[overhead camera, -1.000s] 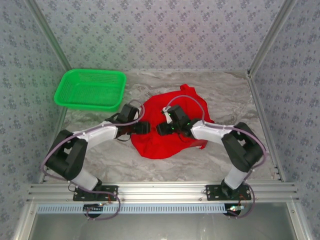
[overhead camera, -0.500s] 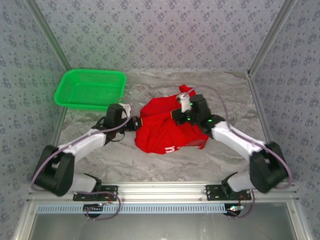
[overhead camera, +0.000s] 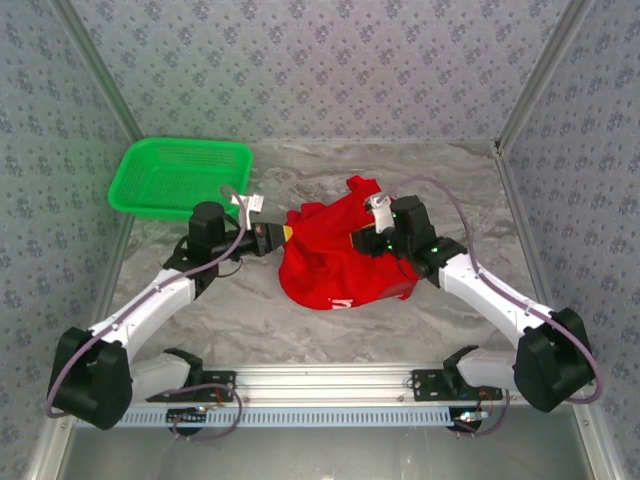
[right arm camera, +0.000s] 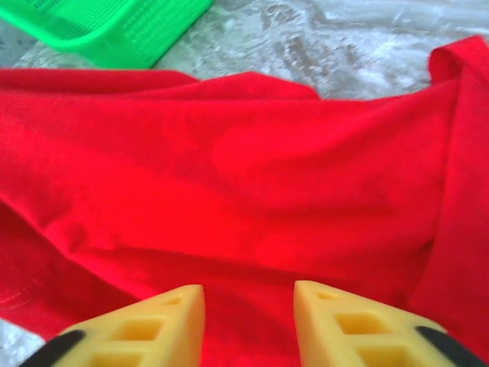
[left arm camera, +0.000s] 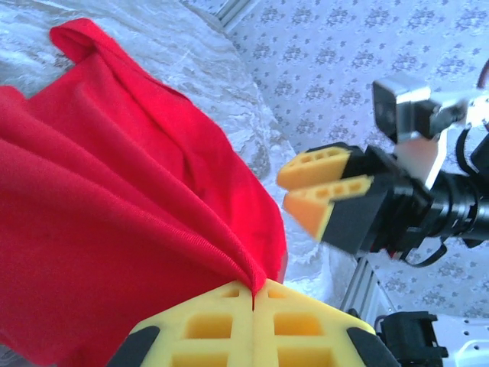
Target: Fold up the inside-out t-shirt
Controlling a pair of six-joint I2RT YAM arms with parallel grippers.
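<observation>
The inside-out t-shirt lies bunched in the middle of the table, plain red with a bit of white print at its near edge. My left gripper is at the shirt's left edge, shut on a fold of red cloth, which is drawn taut into the pinch of the left gripper. My right gripper hovers over the shirt's right part. Its jaws stand open, the right gripper with only the red cloth beyond them. From the left wrist, the right gripper is seen apart from the cloth.
A green plastic basket stands at the back left of the marbled table, and its corner is in the right wrist view. Patterned walls and aluminium posts close in the sides. Bare table lies in front of the shirt.
My left gripper shut on the shirt's left edge and lifted it. My right gripper shut, moved right and back, then opened; the shirt shifted and shows white print.
</observation>
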